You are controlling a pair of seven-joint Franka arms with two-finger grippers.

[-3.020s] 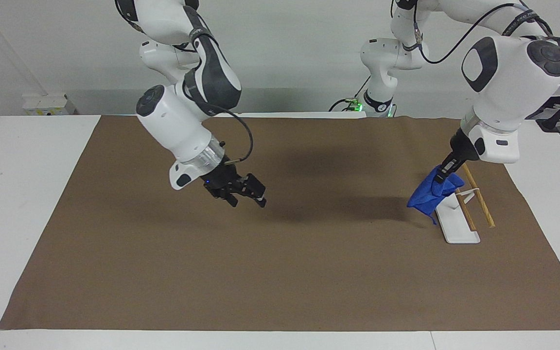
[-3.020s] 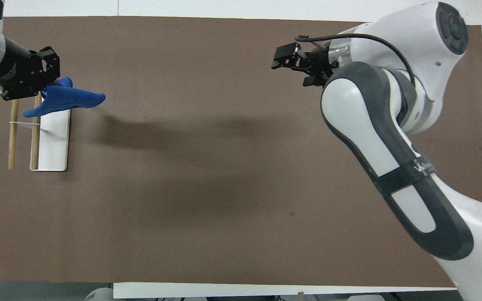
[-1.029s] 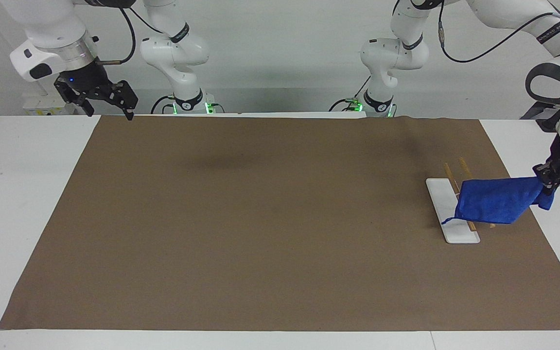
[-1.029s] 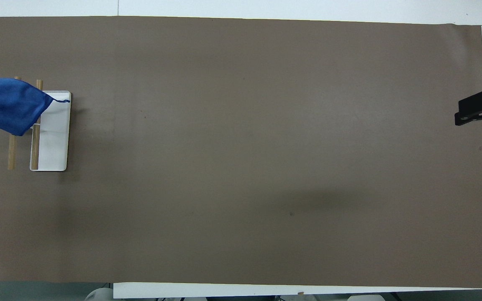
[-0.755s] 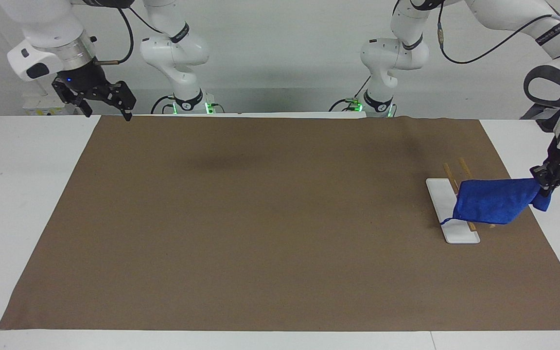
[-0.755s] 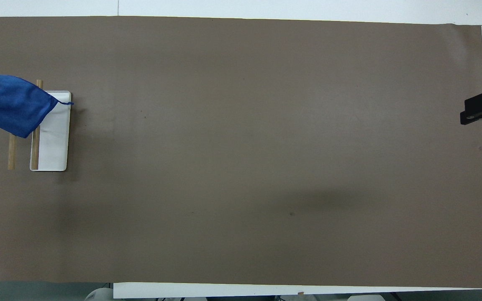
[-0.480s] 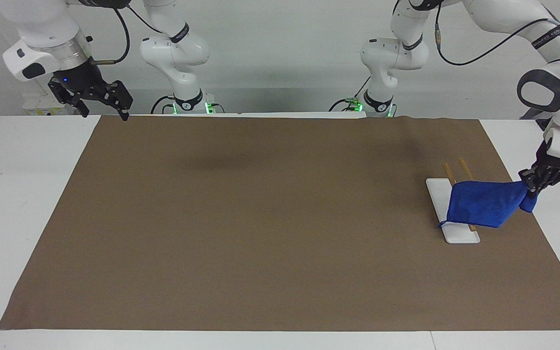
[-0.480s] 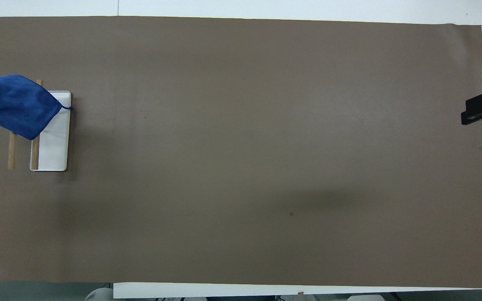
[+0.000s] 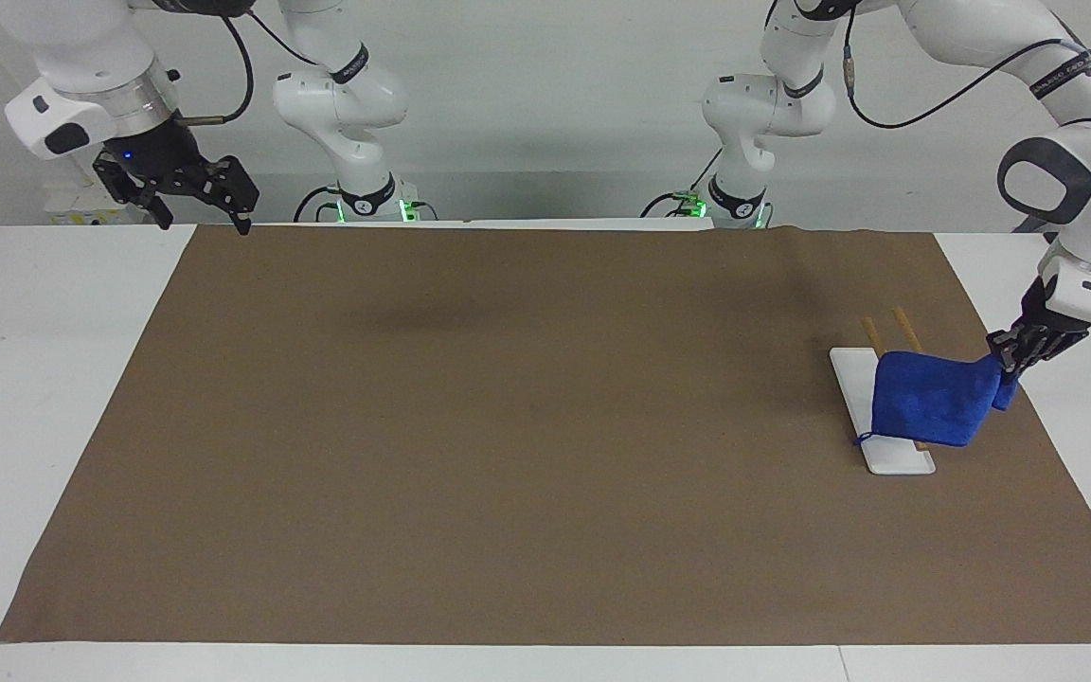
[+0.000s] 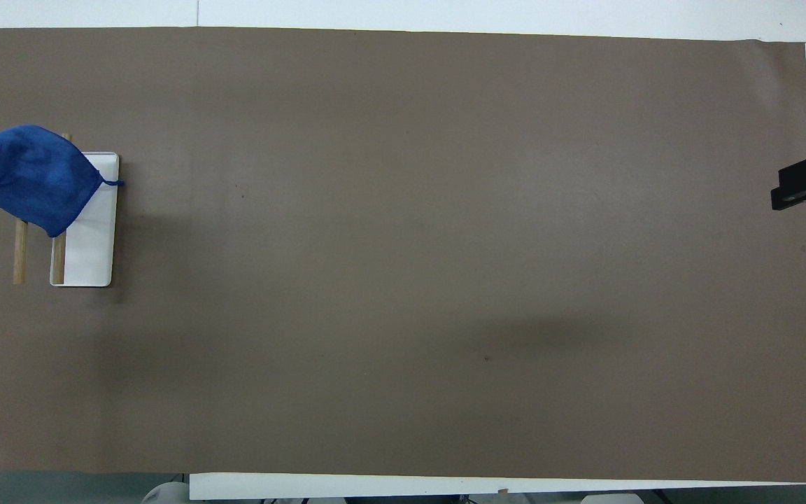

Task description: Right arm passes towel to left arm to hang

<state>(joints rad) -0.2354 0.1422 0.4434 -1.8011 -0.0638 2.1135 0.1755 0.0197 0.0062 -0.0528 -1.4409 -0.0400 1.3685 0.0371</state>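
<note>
The blue towel [image 9: 929, 409] lies draped over the two wooden rods [image 9: 903, 325] of a small rack with a white base [image 9: 896, 459], at the left arm's end of the table. My left gripper [image 9: 1017, 358] is shut on one corner of the towel, beside the rack. The towel's thin loop [image 9: 860, 439] hangs over the white base. In the overhead view the towel [image 10: 25, 175] covers the rods' farther ends and the left gripper is out of frame. My right gripper [image 9: 195, 194] is open and empty, raised over the table's corner at the right arm's end.
A brown mat [image 9: 508, 426] covers most of the white table [image 9: 25, 379]. One black finger of the right gripper [image 10: 805, 178] shows at the overhead view's edge. Both arm bases stand at the robots' edge of the table.
My left gripper has moved out past the rack and lower with the towel's corner, so the towel has gone slack and settled onto the rods. The right arm has moved back and up.
</note>
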